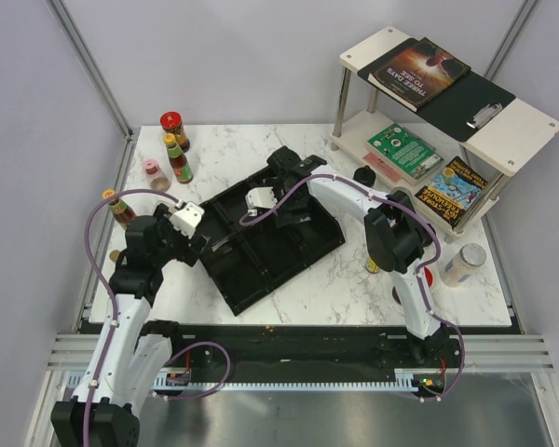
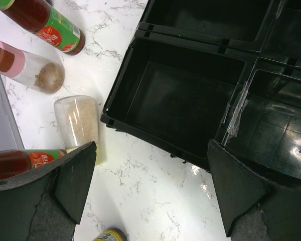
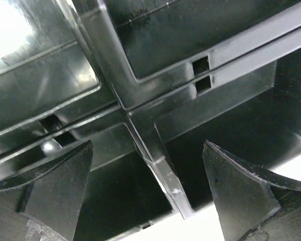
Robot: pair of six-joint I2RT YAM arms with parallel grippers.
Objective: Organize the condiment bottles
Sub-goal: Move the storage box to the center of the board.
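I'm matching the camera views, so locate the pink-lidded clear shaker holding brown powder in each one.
Top external: the pink-lidded clear shaker is at upper left, left of the black compartmented plastic tray.
Left wrist: it lies on its side at upper left, left of the tray.
Right wrist: not in view; only the tray shows.
Shared landmark: the tray.

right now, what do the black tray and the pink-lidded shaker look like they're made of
Black tray: likely moulded plastic, glossy, given sharp highlights and thin slotted walls. Pink-lidded shaker: clear body, glass or plastic; powder shows through; lid looks matte plastic.
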